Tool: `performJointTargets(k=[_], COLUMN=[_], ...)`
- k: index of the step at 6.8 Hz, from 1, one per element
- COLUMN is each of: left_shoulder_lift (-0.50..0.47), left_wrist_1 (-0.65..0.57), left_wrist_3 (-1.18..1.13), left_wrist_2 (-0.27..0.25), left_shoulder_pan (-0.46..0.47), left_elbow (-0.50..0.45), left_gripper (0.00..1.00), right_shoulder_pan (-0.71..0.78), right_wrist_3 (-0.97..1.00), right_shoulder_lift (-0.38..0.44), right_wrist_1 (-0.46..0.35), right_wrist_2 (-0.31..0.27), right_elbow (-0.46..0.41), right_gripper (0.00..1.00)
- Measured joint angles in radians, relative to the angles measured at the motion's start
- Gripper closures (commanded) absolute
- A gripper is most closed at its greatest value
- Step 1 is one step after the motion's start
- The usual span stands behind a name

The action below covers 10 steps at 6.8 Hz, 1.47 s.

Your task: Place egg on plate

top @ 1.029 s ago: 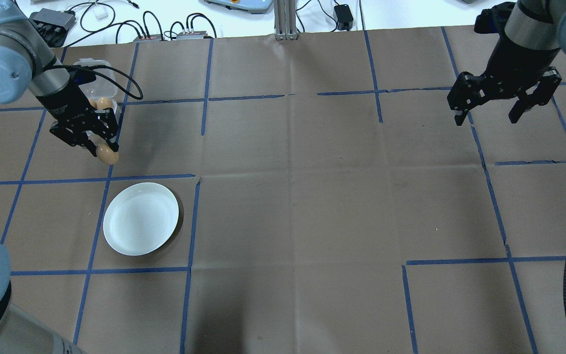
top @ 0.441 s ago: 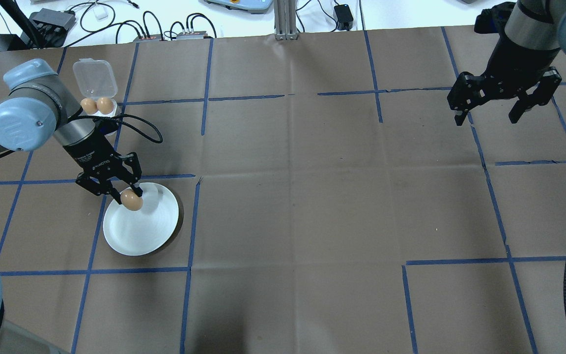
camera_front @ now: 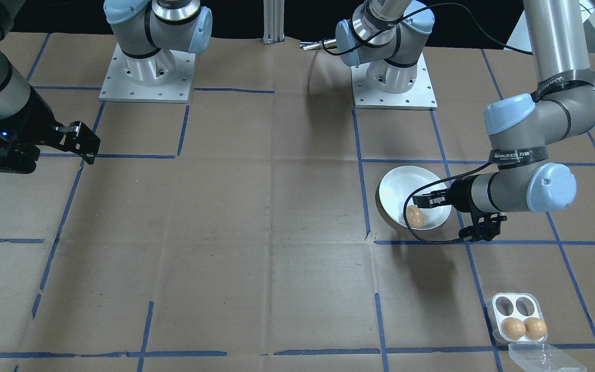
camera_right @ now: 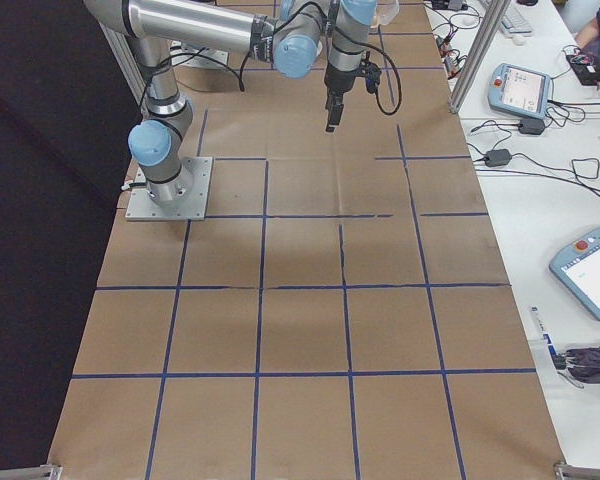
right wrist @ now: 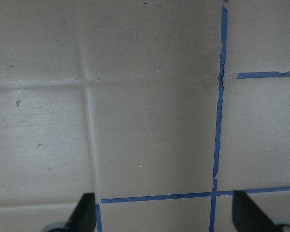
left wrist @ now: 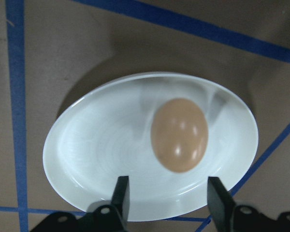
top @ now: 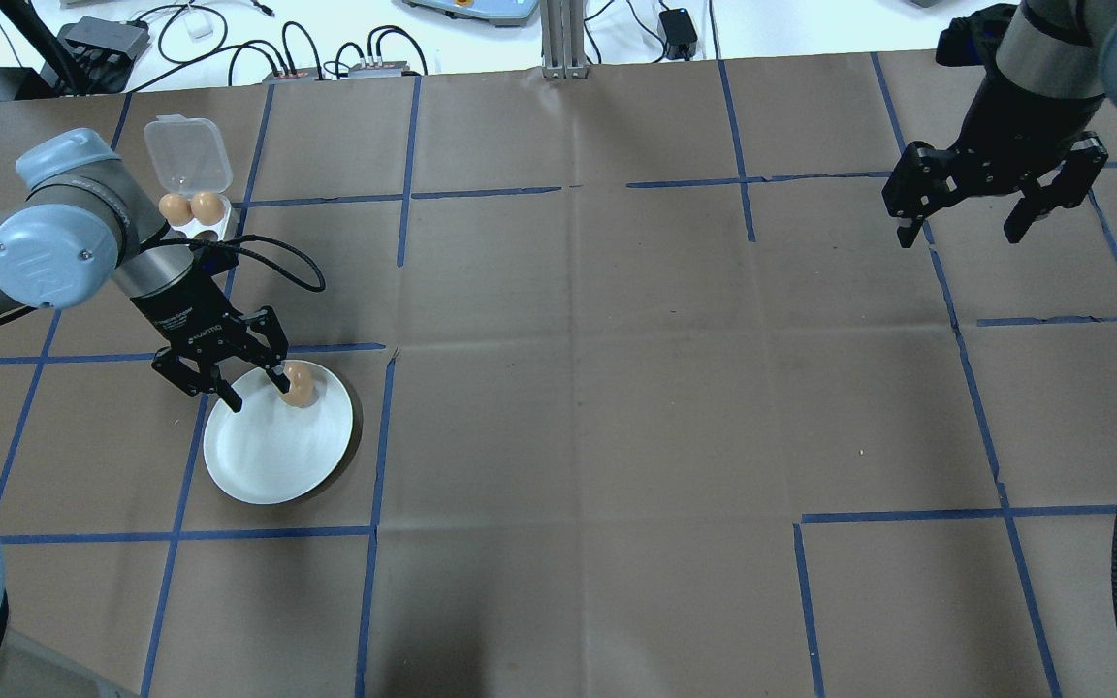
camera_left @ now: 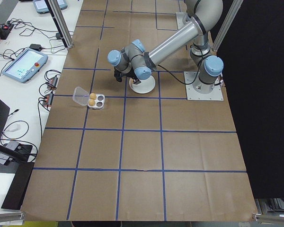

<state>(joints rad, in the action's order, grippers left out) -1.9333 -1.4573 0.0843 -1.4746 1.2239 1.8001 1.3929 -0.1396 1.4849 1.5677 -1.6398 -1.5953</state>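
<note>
A brown egg [left wrist: 179,135] lies inside the white plate [left wrist: 96,159], on the part of the plate nearest the egg tray [top: 198,225]. My left hand [top: 254,385] hovers just above that same part of the plate, its two fingers apart and gripping nothing. In the left wrist view the egg sits free on the white surface beyond my fingertips [left wrist: 121,189], with a clear gap between each finger and the shell. In the overhead view one finger overlaps the egg, and I cannot tell from there whether they touch.

The plate rests on the brown paper covering the table [top: 578,388], just inside a corner of blue tape lines [top: 376,441]. The egg tray stands near the plate, on the side away from my base, with its clear lid [top: 187,150] folded open. Two brown eggs [camera_front: 524,328] fill the pair of cups next to the lid, and the pair of cups closer to the plate is empty.

My right hand [top: 973,225] hangs well apart from the plate, high above the far end of the table, fingers spread wide with only bare paper and tape beneath them.
</note>
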Motion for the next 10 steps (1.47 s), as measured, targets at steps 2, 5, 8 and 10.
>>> performJointTargets(k=[2, 5, 8, 10], left_shoulder_lift=[-0.006, -0.123, -0.206, -0.236], left_wrist_1=[0.091, 0.195, 0.197, 0.216], left_wrist_3=[0.034, 0.207, 0.266, 0.452], left_wrist_2=[-0.011, -0.066, -0.065, -0.068], left_shoulder_pan=[-0.026, -0.055, -0.058, -0.059], left_elbow=[-0.042, -0.262, -0.39, -0.426], left_gripper=[0.14, 0.14, 0.09, 0.02], right_shoulder_pan=[0.0, 0.0, 0.0, 0.0], right_wrist_3=[0.0, 0.0, 0.0, 0.0], right_shoulder_lift=[0.0, 0.0, 0.0, 0.0], right_wrist_1=[0.0, 0.0, 0.0, 0.0], right_wrist_2=[0.0, 0.0, 0.0, 0.0], right_elbow=[0.0, 0.0, 0.0, 0.0], right_gripper=[0.0, 0.0, 0.0, 0.0])
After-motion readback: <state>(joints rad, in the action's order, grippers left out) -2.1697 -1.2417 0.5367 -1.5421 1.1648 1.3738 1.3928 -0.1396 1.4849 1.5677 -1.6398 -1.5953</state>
